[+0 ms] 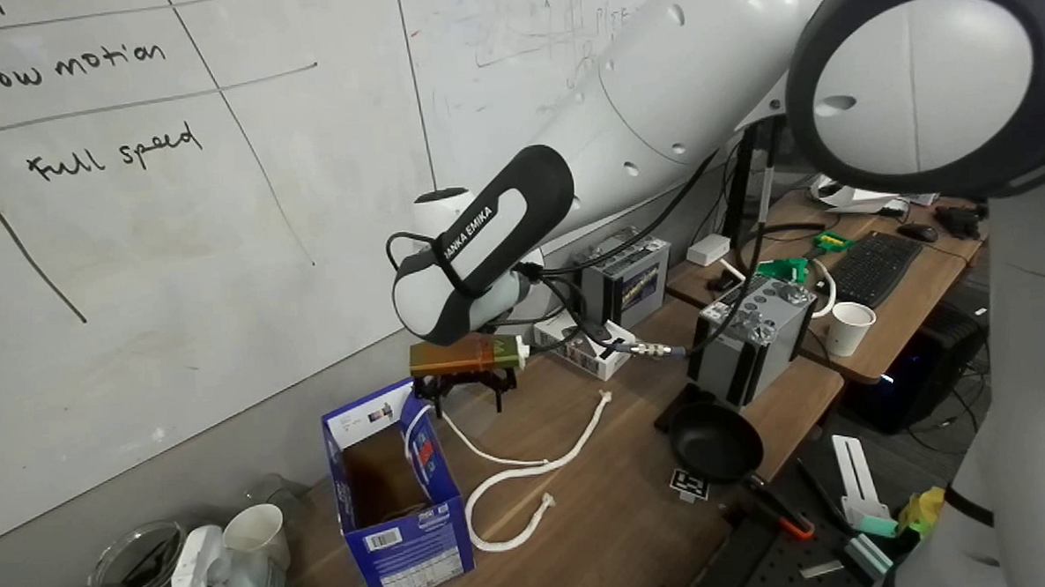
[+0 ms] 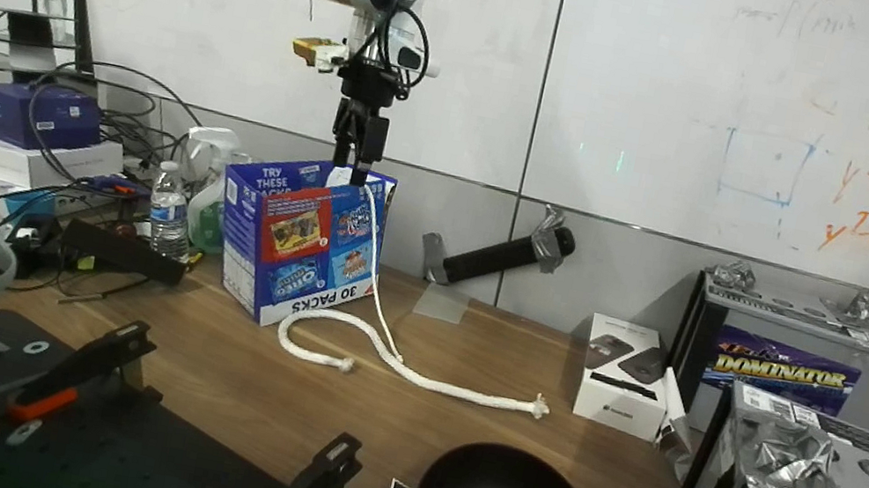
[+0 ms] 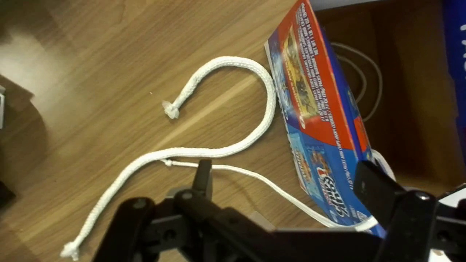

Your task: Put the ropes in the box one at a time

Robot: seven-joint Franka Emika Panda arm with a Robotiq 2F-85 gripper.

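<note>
The blue box [image 1: 415, 550] stands open at the top on the table, in both exterior views [image 2: 303, 252]. A thin white rope [image 3: 255, 176] runs from the table up over the box wall [image 3: 320, 91]; part of it loops inside the box. A thicker white rope [image 3: 270, 102] lies curved on the table beside the box, also seen in both exterior views [image 1: 506, 475] [image 2: 445, 387]. My gripper [image 3: 285, 171] is open, fingers wide apart, above the box's rim near the draped rope. In the wrist view, one finger covers part of the thin rope at the rim.
A black pan [image 1: 716, 442] sits on the table toward the arm's base. Grey battery units [image 2: 807, 363] and a white phone box [image 2: 626, 376] stand on one side. A spray bottle [image 2: 210, 196], a water bottle [image 2: 170, 211] and a glass jar [image 1: 138, 570] stand beyond the box.
</note>
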